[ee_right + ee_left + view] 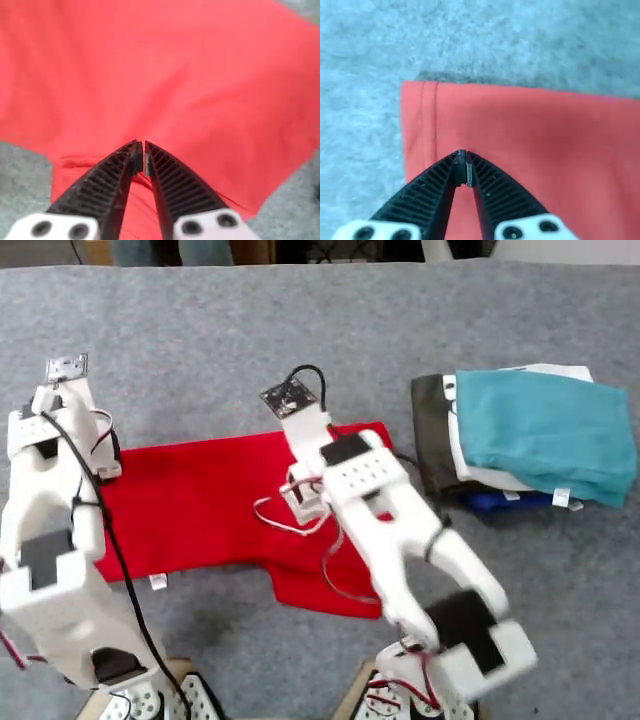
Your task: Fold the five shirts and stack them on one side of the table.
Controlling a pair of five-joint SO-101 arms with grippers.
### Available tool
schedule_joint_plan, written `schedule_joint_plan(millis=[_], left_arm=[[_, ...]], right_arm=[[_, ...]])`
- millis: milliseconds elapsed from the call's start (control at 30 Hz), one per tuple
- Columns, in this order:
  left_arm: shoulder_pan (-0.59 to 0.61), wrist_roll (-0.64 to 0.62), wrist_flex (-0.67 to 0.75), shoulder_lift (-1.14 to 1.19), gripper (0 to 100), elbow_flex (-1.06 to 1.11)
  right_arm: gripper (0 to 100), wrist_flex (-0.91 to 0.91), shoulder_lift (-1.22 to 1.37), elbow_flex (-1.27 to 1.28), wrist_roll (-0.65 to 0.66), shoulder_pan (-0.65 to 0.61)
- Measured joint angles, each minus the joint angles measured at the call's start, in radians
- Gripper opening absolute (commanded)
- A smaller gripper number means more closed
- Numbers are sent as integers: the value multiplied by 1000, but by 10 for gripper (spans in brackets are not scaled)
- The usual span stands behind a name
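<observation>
Across the middle of the grey table [300, 330], a little to the left, a red shirt [200, 505] lies spread out flat. Its long body runs left to right, and a piece of it juts toward the near side under the right arm. A small white tag [157, 582] pokes out along its near edge. The left gripper [461, 167] sits at the shirt's left end. Its two black ribbed fingers [427, 192] are brought together so the tips meet, and those tips lie over the red cloth just inside the stitched hem, close to the far left corner where the shirt gives way to bare table. The fabric around the tips looks smooth, and I cannot tell whether any of it is caught between them. The right gripper [140, 157] hangs over the right-hand part of the same shirt. Its jaws are drawn together with barely a sliver between the tips, and there is red cloth on every side of them. A folded edge of the shirt runs just beside the tips on the near side, and here too I cannot make out whether cloth is pinched. Well apart from both arms, at the right side of the table, stands a stack of folded shirts. A teal shirt [545, 430] is on top, a white shirt [490, 478] shows beneath it, a blue shirt [500, 502] peeks out at the near edge, and a dark shirt [430, 435] sticks out on the left of the pile.
</observation>
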State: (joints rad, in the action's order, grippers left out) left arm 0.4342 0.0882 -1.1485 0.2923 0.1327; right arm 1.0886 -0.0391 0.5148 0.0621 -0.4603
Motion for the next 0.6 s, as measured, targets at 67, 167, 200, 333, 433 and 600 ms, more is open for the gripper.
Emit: schedule_joint_plan(millis=[67, 167, 200, 333, 433, 600], left_arm=[[0, -34, 3, 69, 29, -34], [0, -71, 0, 133, 29, -81], [0, -77, -2, 150, 29, -95], [-2, -77, -8, 180, 29, -115], [-2, -77, -15, 189, 29, -123], [-2, -77, -15, 192, 29, -124]], right_arm=[[13, 8, 37, -9, -2, -2], [13, 72, 46, -15, -2, -26], [13, 94, 49, -15, -2, -37], [13, 126, 54, -15, -2, -57], [13, 127, 54, 15, -2, -92], [13, 130, 49, 109, -2, -169]])
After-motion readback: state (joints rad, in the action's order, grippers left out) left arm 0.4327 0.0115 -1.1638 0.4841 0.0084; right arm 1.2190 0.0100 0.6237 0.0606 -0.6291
